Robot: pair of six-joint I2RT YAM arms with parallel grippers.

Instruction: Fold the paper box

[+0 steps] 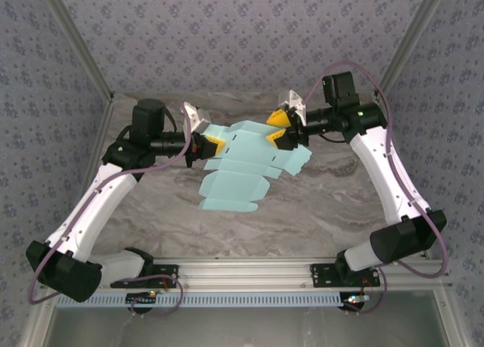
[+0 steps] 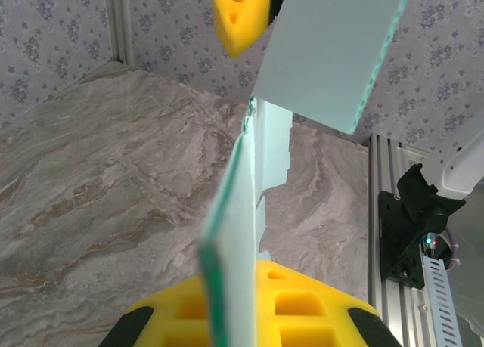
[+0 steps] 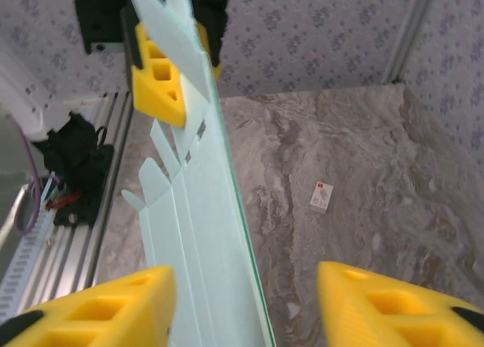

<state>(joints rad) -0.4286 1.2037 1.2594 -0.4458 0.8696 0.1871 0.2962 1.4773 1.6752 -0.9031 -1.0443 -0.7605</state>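
My left fingers (image 2: pixel 302 309) are clenched on an edge of the paper box (image 2: pixel 272 143), a flat blue sheet held up off the table (image 2: pixel 113 173). My right fingers (image 3: pixel 98 309) are spread. The sheet stands between them, beside one and clear of the other. A white tag (image 3: pixel 321 196) lies on the table beyond them.

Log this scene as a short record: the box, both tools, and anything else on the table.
box: flat light blue die-cut sheet, not yet folded, held up over the table
left tool: shut on one edge of the box
right tool: open, jaws astride the opposite side of the box, not clamped
tag: small, white, lying on the table apart from the box
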